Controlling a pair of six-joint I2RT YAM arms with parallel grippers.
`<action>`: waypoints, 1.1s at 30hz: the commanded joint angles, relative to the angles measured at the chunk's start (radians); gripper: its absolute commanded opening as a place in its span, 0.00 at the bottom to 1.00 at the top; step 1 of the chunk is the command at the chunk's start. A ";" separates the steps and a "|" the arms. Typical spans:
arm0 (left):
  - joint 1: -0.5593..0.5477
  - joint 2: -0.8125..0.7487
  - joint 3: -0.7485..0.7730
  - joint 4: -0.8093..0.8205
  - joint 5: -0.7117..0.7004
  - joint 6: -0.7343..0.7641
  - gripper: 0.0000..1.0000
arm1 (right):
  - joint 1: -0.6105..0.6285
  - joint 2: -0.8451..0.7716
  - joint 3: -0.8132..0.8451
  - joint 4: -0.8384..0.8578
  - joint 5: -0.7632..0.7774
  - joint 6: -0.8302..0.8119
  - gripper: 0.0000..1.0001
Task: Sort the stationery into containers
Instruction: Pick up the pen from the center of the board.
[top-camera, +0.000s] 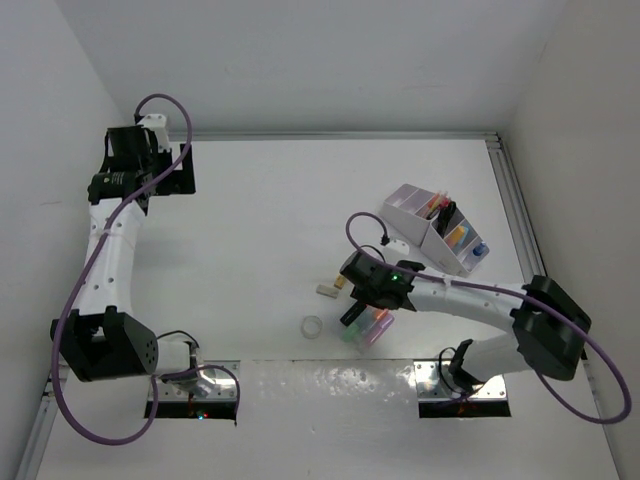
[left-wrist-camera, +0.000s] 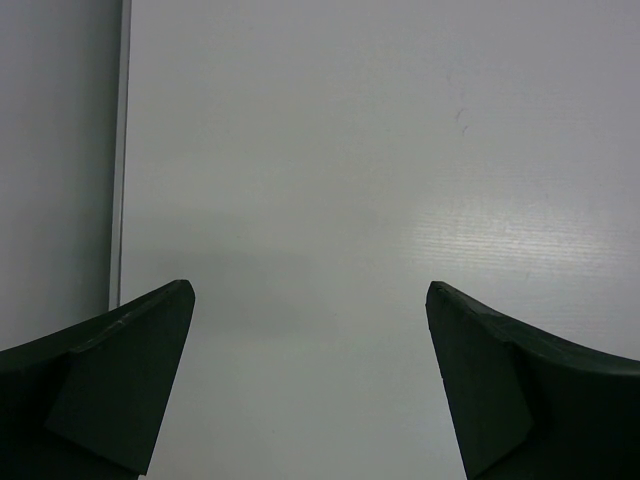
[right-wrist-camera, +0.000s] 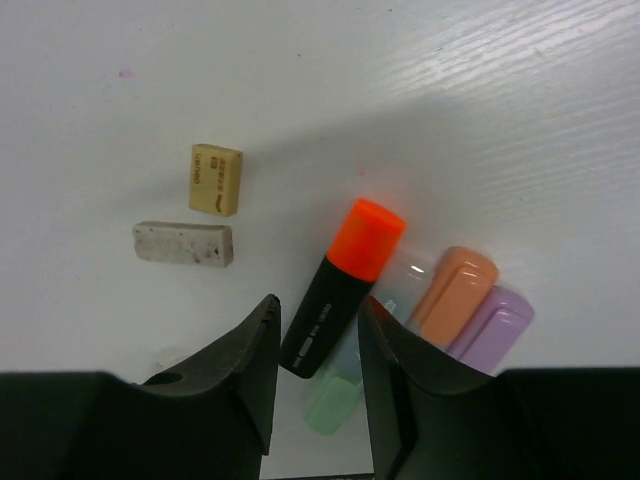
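My right gripper is part open and empty above a black highlighter with an orange cap. It lies alongside a pastel green highlighter, next to peach and lilac ones. A beige eraser and a grey-white eraser lie to the left. In the top view the right gripper is over this pile, the clear tape ring is left of it, and the organizer stands at the back right, holding several items. My left gripper is open and empty.
The left arm reaches to the far left corner, close to the left wall. The right wrist's white camera mount is in front of the organizer. A metal rail runs along the table's right edge.
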 joint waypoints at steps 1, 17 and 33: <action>-0.009 -0.045 0.003 0.035 0.007 -0.005 1.00 | 0.009 0.069 0.053 0.040 -0.014 -0.010 0.37; -0.017 -0.044 0.000 0.033 0.001 -0.001 1.00 | 0.001 0.170 0.055 0.064 -0.031 -0.011 0.43; -0.017 -0.041 -0.002 0.037 -0.038 0.006 1.00 | -0.072 0.293 0.070 0.132 -0.054 -0.109 0.42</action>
